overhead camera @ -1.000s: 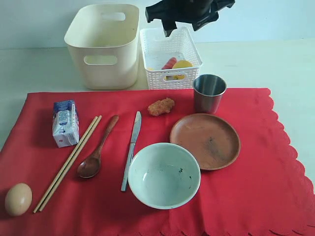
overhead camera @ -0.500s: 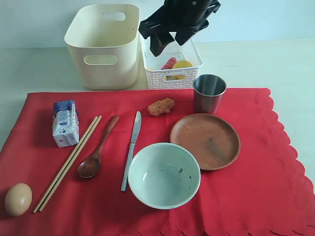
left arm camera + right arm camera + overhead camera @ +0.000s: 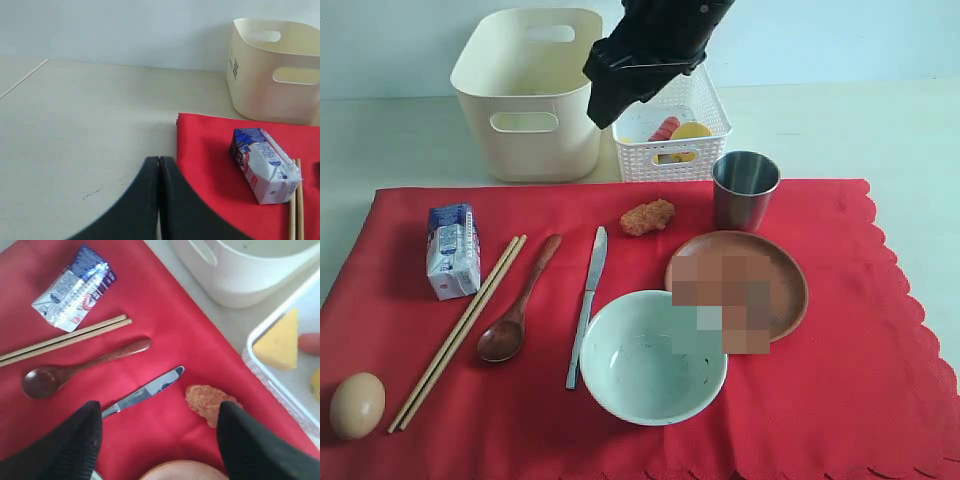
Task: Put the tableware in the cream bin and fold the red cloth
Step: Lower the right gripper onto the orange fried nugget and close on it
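The right tool [image 3: 605, 100], released with its jaws spread wide and nothing between them, has swung within the last second from the upper middle of the exterior frame down and leftward. It now hangs over the gap between the cream bin [image 3: 535, 150] and the white basket [image 3: 665, 160], tilted toward the red cloth [image 3: 840, 380]. Its wrist view looks down on the fried piece [image 3: 647, 216] and the blade end of the knife [image 3: 587, 300]; I judge one of these is the next target, though which I cannot tell.

Nothing on the worktop has shifted. The spoon [image 3: 515, 310], chopsticks [image 3: 460, 330], bowl [image 3: 653, 355], plate [image 3: 780, 290] and cup [image 3: 745, 190] lie on the cloth in the middle and lower frame, as do the milk carton [image 3: 452, 250] at the cloth's upper left and the egg [image 3: 357, 405] at lower left. So no tableware has reached the bin at upper left, and the cloth, spread flat and loaded, cannot be folded yet.

The left tool [image 3: 159, 200] is clenched on nothing, over bare worktop beside the cloth's corner.
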You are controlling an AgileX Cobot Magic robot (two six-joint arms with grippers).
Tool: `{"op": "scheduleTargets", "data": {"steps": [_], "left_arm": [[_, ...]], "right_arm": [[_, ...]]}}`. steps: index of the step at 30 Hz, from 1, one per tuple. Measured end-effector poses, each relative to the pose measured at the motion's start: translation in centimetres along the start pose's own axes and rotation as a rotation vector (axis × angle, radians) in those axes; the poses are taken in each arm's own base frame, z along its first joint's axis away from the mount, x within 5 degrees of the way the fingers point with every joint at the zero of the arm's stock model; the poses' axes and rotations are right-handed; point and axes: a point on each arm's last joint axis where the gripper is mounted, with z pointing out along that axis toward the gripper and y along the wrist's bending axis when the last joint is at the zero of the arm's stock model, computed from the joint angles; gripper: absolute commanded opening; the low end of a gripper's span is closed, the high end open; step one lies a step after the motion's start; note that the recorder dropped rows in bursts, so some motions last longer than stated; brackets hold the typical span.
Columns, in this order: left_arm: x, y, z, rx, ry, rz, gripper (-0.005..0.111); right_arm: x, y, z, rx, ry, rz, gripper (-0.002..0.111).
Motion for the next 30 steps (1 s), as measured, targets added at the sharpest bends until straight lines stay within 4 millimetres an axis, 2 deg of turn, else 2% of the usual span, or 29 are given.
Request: {"op": "scheduleTargets", "data": {"steps": [9, 14, 30], "left_arm": [[0.0, 0.0, 0.0, 0.000, 0.000, 0.000, 0.000], [0.0, 0.0, 0.0, 0.000, 0.000, 0.000, 0.000], [0.0, 0.0, 0.0, 0.000, 0.000, 0.000, 0.000]], "right_arm": [[0.1, 0.4, 0.0, -0.043, 0.008, -0.339, 0.064], [0.2, 0.3, 0.3, -0.048, 0.010, -0.458, 0.064], [1.7, -1.7, 6.3, -0.108, 0.127, -0.621, 0.064]]}}
